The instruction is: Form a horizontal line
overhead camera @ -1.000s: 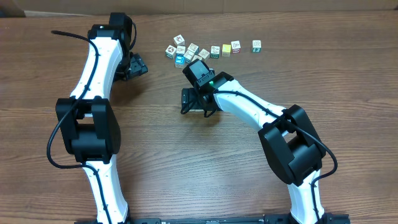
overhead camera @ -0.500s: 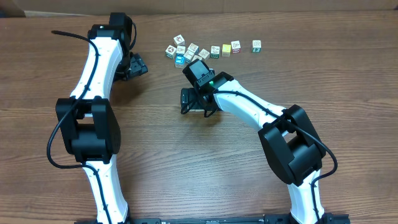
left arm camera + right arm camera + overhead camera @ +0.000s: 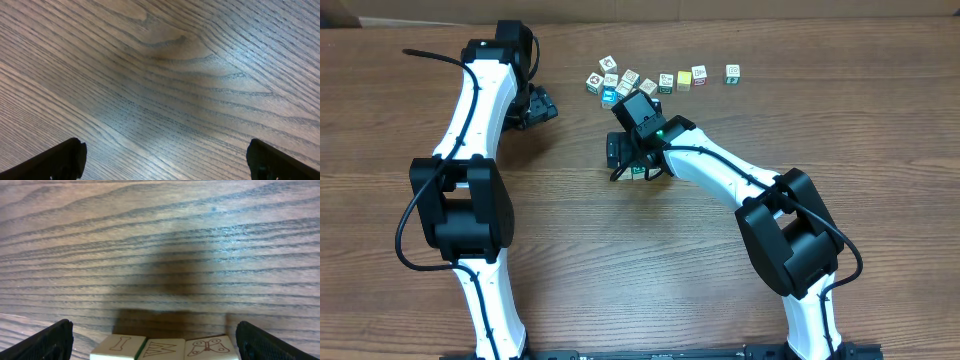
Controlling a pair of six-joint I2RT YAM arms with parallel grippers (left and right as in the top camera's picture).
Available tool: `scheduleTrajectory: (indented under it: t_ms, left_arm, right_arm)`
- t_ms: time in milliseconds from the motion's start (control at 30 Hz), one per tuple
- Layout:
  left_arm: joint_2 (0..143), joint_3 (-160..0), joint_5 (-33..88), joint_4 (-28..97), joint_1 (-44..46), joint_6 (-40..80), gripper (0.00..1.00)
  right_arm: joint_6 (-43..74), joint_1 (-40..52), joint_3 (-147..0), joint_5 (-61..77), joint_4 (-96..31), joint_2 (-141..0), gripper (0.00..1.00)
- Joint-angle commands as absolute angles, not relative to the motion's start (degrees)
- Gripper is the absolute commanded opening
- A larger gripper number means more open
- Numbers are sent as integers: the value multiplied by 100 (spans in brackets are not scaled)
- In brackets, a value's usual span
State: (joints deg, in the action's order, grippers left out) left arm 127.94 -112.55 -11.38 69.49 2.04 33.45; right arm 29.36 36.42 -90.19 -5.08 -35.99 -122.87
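In the right wrist view, three tiny picture cubes stand edge to edge in a straight row (image 3: pixel 162 350), with pale tops showing a letter I, a letter W and a butterfly. My right gripper (image 3: pixel 157 342) is open and straddles the row, with a gap at each end. From overhead the right gripper (image 3: pixel 630 162) hides the row except a green-and-white cube edge (image 3: pixel 638 172). My left gripper (image 3: pixel 542 105) hangs open at the upper left over bare wood. Its fingertips (image 3: pixel 62 160) hold nothing.
An irregular cluster of several similar small cubes (image 3: pixel 630 80) lies at the back of the wooden table (image 3: pixel 880 140), trailing right to a lone cube (image 3: pixel 732 72). The right arm's white link (image 3: pixel 720 175) stretches from the front right towards the middle.
The right gripper has shifted slightly left and back, and its jaws have opened a little wider. A green-and-white cube edge now shows at its near side. The left arm has not moved.
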Motion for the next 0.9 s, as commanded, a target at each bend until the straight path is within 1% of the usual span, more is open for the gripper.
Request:
scheduleTrajectory:
  t_ms: [0,367,867]
  left_arm:
    - [12674,-11373,-1199,6960,226,3321,100]
    - [12674,-11373,-1199,6958,226,3321,100]
    - [12674,-11373,-1199,6960,226,3321,100]
  right_arm:
    - [2875,3625,-8958,-637,-3667,-12348,100]
    - [2867,3636,-8958,-373,-3955,-12348,100]
    - [2650,3636,-8958,-368,-3771,-12348,100]
